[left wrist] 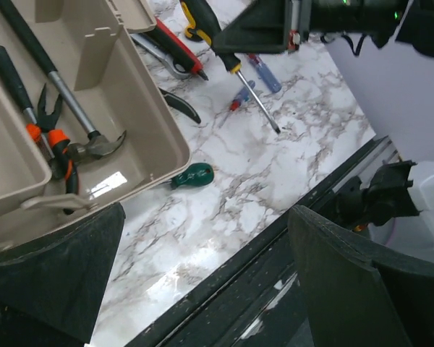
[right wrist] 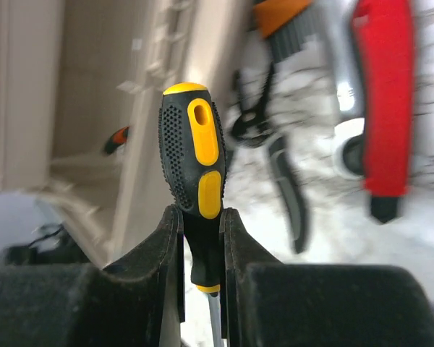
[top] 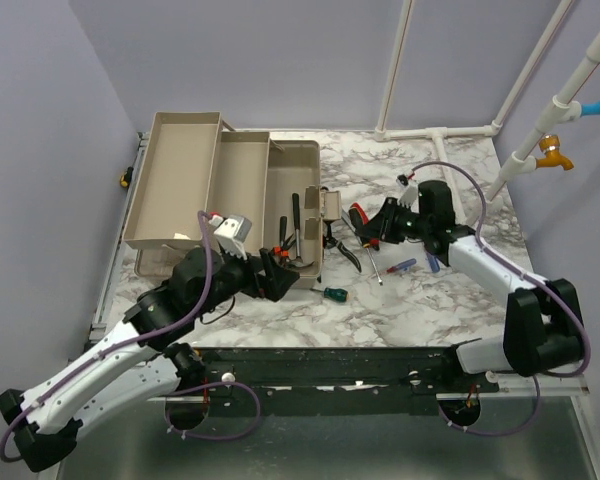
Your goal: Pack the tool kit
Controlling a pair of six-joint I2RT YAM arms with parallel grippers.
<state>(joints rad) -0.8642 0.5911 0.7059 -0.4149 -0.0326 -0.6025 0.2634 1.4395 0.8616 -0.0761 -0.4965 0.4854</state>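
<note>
The left arm reaches forward from its base at the near edge, elbow bent, wrist angled toward the box. The left pincer stands fully spread with nothing between its fingers, and hovers at the near corner of the tool kit box.

Just beyond it a green-handled screwdriver lies alone on the marble tabletop, close beside the box's near corner. To its right a strip of bare marble runs along the near edge toward the right arm.

The box occupies the left half of the tabletop. Its beige trays are swung open and stepped out to the left; the two left trays show no tools. The rightmost compartment holds a hammer with a black grip and a pair of orange-handled pliers.

The right arm comes in from the right side, forearm extended leftward above the loose tools. The right pincer is clamped on the lower handle of a yellow-and-black screwdriver, the shaft pointing toward the near edge. Whether the tip touches the marble cannot be told.

Around it lie black pliers, a red knife and a blue-handled screwdriver, all just right of the box.

White pipes border the far edge.
</note>
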